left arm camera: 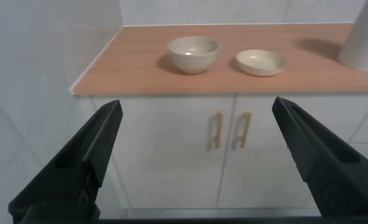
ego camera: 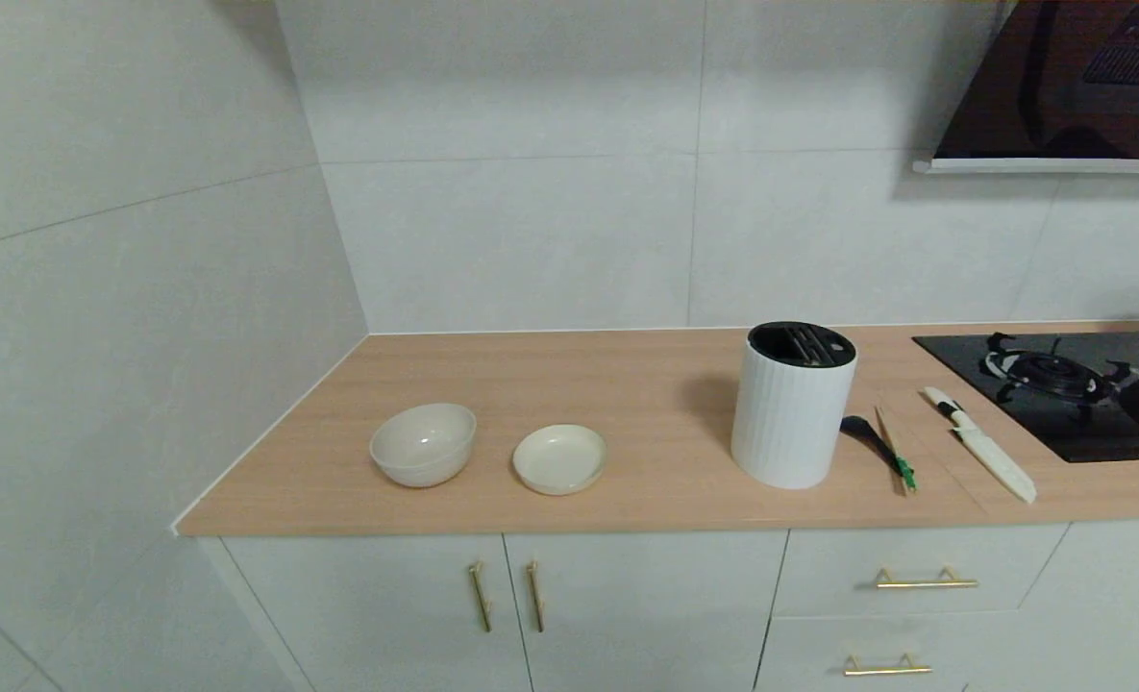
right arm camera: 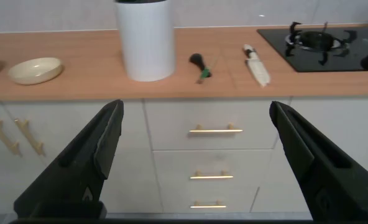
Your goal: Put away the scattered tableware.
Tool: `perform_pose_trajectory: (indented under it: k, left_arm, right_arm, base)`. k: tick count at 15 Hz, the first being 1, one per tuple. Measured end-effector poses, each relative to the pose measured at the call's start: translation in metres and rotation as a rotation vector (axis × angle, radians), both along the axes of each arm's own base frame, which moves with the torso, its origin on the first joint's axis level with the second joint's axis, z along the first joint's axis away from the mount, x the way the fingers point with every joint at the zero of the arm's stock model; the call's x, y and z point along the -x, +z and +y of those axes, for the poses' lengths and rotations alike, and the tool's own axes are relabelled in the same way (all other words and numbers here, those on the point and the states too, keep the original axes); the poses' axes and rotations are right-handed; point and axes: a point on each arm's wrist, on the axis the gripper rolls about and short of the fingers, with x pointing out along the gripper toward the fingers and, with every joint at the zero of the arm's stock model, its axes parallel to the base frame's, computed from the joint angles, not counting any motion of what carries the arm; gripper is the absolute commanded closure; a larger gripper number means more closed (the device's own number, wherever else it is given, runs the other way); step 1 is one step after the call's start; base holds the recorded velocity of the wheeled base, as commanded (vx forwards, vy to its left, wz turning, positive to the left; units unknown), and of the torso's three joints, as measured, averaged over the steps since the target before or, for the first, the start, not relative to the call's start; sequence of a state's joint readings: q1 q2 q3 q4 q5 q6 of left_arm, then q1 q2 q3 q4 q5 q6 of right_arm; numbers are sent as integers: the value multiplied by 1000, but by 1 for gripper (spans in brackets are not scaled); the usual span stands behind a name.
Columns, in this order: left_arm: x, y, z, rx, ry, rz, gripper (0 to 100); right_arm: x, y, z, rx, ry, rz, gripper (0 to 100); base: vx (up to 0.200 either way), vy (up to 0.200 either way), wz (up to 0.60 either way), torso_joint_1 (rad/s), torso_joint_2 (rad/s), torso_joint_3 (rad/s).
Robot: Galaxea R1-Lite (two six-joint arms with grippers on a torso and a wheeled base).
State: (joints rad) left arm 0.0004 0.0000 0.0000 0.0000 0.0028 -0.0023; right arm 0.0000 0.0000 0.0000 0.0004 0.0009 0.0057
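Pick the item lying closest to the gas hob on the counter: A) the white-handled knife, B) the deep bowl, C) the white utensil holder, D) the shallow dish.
A: the knife lies flat on the counter just beside the hob, while the utensil holder stands farther to the robot's left.

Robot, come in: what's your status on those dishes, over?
Left end effector and right end effector open, empty, short of the countertop. Bowl, dish, spoon, chopsticks, knife loose on it. White holder stands between dishes and cutlery.
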Motion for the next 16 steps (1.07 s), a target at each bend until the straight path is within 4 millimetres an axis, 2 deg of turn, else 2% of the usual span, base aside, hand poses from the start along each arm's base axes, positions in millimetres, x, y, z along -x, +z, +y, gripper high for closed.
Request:
perform_pose_trajectory:
  k: [9,16]
  left_arm:
    - [0,0,0,0,0,0,0]
    - [0,0,0,-1,-1,0,0]
  right_arm:
    - [0,0,0,0,-1,0,0]
    - [0,0,0,7,1,0,0]
  base:
    - [0,200,0,4,1,2]
    - [0,0,0,0,0,0]
